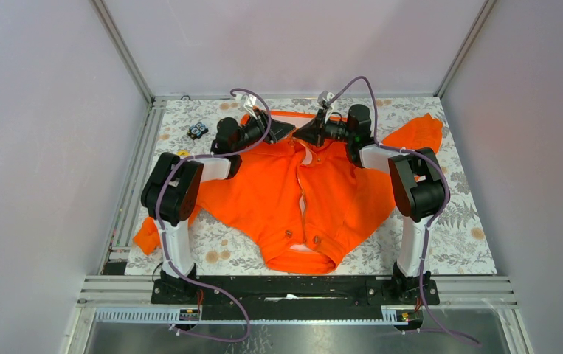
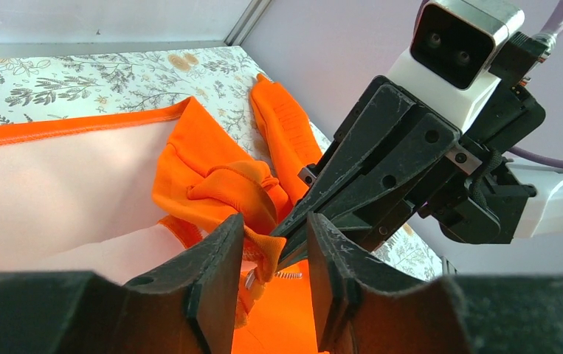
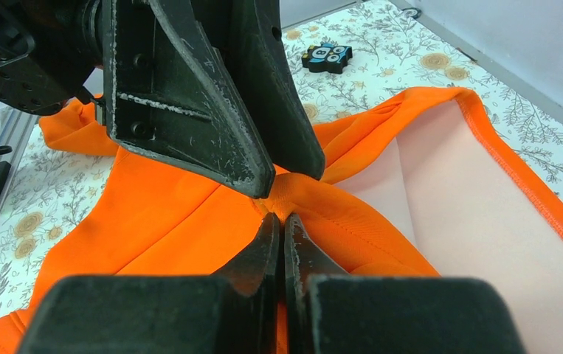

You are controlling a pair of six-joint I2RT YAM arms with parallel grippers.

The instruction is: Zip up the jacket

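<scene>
Surroundings: a table [image 1: 455, 221] with a floral cover, walled by pale grey panels; one small black toy with blue eyes [image 1: 198, 130] lies near the far left corner, apart from the fabric
Task item: the jacket [image 1: 256, 195], bright orange, lies spread across the middle of the table, with its front edges running side by side down the centre
Sleeves: two, one stretched to the far right [image 1: 418, 133] and one to the near left [image 1: 145, 236]
Lining: pale lining [image 3: 470, 221] shows at the far edge, bordered by an orange seam
Snaps: two small metal snaps [image 1: 289, 234] can be made out near the edge closest to the arm bases
In the way: from above, both wrists cover the far middle of the jacket; in the left wrist view the right arm's fingers and camera fill the right half; in the right wrist view the left arm's fingers block the upper left
Left gripper [image 2: 274, 236]: jaws parted, with a bunched orange fold and the other arm's fingertips in the gap; the fold touches one finger
Right gripper [image 3: 278, 221]: fingers pressed almost together, pinching a ridge of jacket fabric at their tips
Spacing: the two grippers meet tip to tip over the same fold
Counts: one jacket, one toy, two arms, two purple cables
</scene>
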